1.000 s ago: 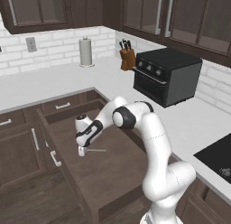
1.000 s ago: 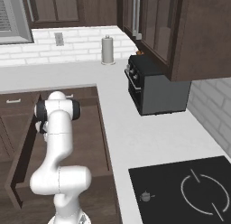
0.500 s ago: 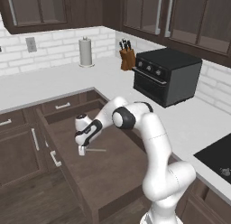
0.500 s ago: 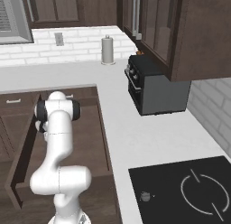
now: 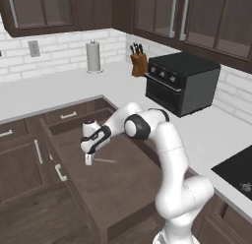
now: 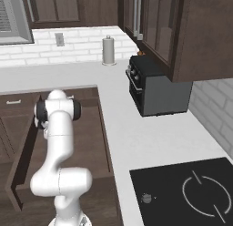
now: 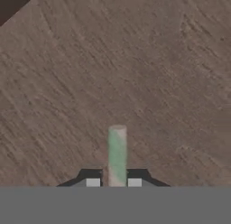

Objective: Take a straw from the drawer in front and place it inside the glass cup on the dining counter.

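The drawer [image 5: 113, 189] is seen pulled open, its flat brown floor exposed. The gripper [image 5: 88, 160] is lowered inside it near the back left. The straw [image 5: 103, 161] is seen as a thin pale line extending toward 3 o'clock from the fingers. In the hand view the straw [image 7: 117, 155] appears lengthwise, greenish-white, rising toward 12 o'clock between the two fingers [image 7: 93, 182], which are closed against its sides; its lower end is cut off at the frame bottom. In the right base view the gripper is hidden behind the arm. The drawer [image 6: 88, 138] is partly occluded there.
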Available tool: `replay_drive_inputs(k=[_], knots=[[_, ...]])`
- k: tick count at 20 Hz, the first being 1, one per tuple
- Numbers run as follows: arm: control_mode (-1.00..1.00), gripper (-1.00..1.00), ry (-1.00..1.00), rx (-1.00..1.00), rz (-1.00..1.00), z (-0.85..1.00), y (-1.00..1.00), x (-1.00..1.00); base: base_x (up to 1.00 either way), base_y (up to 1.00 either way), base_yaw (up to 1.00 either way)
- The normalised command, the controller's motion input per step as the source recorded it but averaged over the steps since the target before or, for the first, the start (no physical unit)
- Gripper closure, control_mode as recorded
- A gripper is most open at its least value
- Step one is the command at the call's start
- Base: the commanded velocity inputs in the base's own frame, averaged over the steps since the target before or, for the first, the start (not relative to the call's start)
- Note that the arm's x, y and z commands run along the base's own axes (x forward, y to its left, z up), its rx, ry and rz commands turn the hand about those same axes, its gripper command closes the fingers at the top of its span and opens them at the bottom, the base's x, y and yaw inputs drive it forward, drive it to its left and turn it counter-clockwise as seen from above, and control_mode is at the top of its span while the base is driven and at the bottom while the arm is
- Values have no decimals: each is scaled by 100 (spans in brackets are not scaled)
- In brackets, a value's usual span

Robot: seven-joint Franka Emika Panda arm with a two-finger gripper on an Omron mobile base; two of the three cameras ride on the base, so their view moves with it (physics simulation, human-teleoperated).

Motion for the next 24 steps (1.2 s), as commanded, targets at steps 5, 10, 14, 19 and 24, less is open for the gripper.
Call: replay_drive_inputs(k=[5, 10, 14, 19, 24], knots=[[-100, 100, -9, 14, 0, 100, -9, -19, 0, 0, 0], [-100, 100, -17, 14, 0, 100, -10, -18, 0, 0, 0], [-100, 100, -33, 15, 0, 100, -16, -46, 0, 0, 0], [-100, 100, -41, 16, -1, 100, -16, -67, 0, 0, 0], [-100, 100, -38, 21, -4, 100, -19, -66, 0, 0, 0]])
